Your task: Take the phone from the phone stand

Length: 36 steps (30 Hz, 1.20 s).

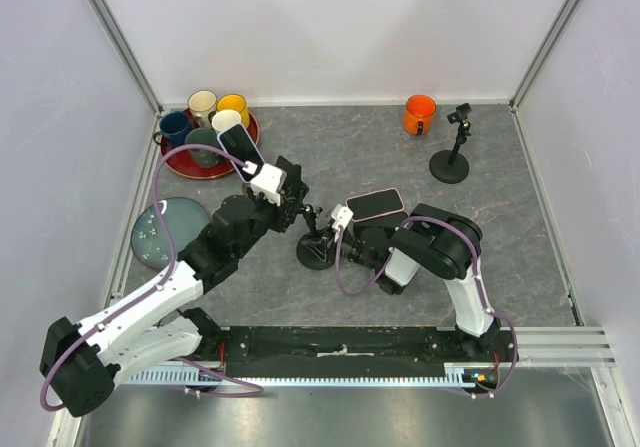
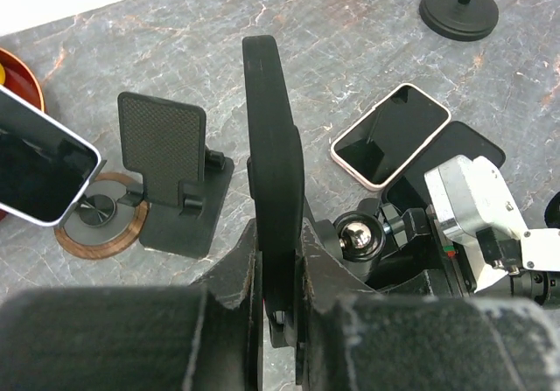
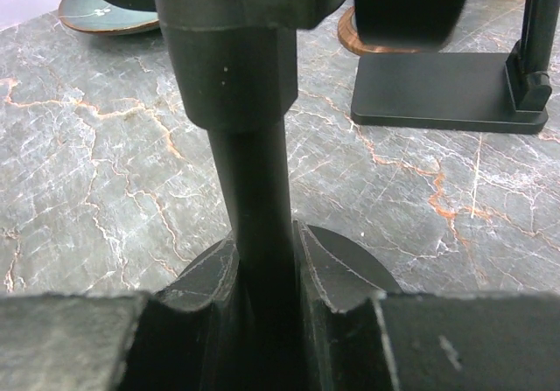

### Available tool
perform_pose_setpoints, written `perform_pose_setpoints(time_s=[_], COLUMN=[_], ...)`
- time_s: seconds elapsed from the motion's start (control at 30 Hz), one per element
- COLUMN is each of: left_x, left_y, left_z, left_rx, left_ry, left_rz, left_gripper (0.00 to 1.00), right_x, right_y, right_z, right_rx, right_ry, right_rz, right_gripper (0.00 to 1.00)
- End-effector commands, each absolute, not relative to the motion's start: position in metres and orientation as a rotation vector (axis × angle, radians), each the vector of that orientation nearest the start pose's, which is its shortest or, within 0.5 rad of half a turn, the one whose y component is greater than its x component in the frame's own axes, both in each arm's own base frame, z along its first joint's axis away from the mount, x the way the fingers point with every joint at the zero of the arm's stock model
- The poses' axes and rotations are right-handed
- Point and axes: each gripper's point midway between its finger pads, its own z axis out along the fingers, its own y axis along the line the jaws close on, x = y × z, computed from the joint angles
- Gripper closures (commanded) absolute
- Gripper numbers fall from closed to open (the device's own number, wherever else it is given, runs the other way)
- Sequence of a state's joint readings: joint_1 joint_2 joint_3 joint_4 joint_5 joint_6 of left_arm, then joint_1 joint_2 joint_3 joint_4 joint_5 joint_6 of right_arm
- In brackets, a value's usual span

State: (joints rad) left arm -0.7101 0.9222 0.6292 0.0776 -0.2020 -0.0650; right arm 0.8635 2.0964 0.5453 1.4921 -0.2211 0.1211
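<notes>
Closest in, left pincer [image 2: 280,277] pressed tight on both flat faces of the phone [image 2: 271,146], a dark slab standing upright and edge-on. Just at three o'clock of it, shiny ball joint [image 2: 357,238] of the phone stand [image 1: 316,254]; cannot tell whether the cradle grips the phone or not. Over on the other side, right pincer [image 3: 262,273] pinching the stand's post [image 3: 249,172] low down, bracing it on the worktop [image 2: 350,41]. Looks rigid, fairly light, slick on its faces, breakable if dropped. Best taken as now, low and firm across the faces, then drawn straight up and away. Pink-cased phone [image 2: 389,135] lying at one o'clock, not involved.
</notes>
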Motion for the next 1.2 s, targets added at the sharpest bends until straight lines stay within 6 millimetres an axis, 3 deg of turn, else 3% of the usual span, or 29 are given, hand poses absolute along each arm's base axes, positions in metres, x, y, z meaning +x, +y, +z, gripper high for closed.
perform_pose_setpoints(time_s=[0.0, 0.1, 0.37, 0.6, 0.77, 0.9, 0.93, 1.0, 1.03, 1.1, 1.13, 1.17], left_x=[0.295, 0.292, 0.275, 0.262, 0.265, 0.266, 0.273, 0.271, 0.274, 0.269, 0.270, 0.265], left_y=[-0.162, -0.161, -0.180, -0.172, -0.161, -0.169, -0.158, -0.164, -0.152, -0.167, -0.158, -0.169], left_z=[0.272, 0.279, 0.272, 0.290, 0.292, 0.274, 0.272, 0.268, 0.270, 0.268, 0.269, 0.268], left_rx=[0.289, 0.290, 0.453, 0.546, 0.450, 0.375, 0.287, 0.252, 0.158, 0.141, 0.065, 0.082], left_ry=[1.661, 1.646, 1.703, 1.692, 1.698, 1.741, 1.750, 1.754, 1.748, 1.747, 1.736, 1.734], left_rz=[-0.276, -0.301, -0.388, -0.348, -0.327, -0.353, -0.279, -0.226, -0.143, -0.108, -0.032, -0.020], left_gripper=[0.98, 0.98, 0.98, 0.98, 0.98, 0.98, 0.98, 0.98, 0.98, 0.98, 0.98, 0.98], right_x=[0.285, 0.289, 0.293, 0.296, 0.296, 0.297, 0.298, 0.299, 0.296, 0.296, 0.293, 0.295], right_y=[0.343, 0.337, 0.333, 0.329, 0.329, 0.325, 0.325, 0.322, 0.323, 0.323, 0.325, 0.322], right_z=[0.026, 0.026, 0.026, 0.026, 0.027, 0.029, 0.031, 0.031, 0.031, 0.032, 0.033, 0.032], right_rx=[-0.581, -0.543, -0.515, -0.490, -0.486, -0.469, -0.460, -0.444, -0.446, -0.446, -0.447, -0.438], right_ry=[1.618, 1.628, 1.635, 1.639, 1.635, 1.631, 1.627, 1.627, 1.629, 1.624, 1.621, 1.622], right_rz=[0.889, 0.892, 0.892, 0.898, 0.899, 0.885, 0.882, 0.864, 0.862, 0.840, 0.835, 0.803], right_gripper=[1.00, 1.00, 1.00, 1.00, 1.00, 1.00, 1.00, 1.00, 1.00, 1.00, 1.00, 1.00])
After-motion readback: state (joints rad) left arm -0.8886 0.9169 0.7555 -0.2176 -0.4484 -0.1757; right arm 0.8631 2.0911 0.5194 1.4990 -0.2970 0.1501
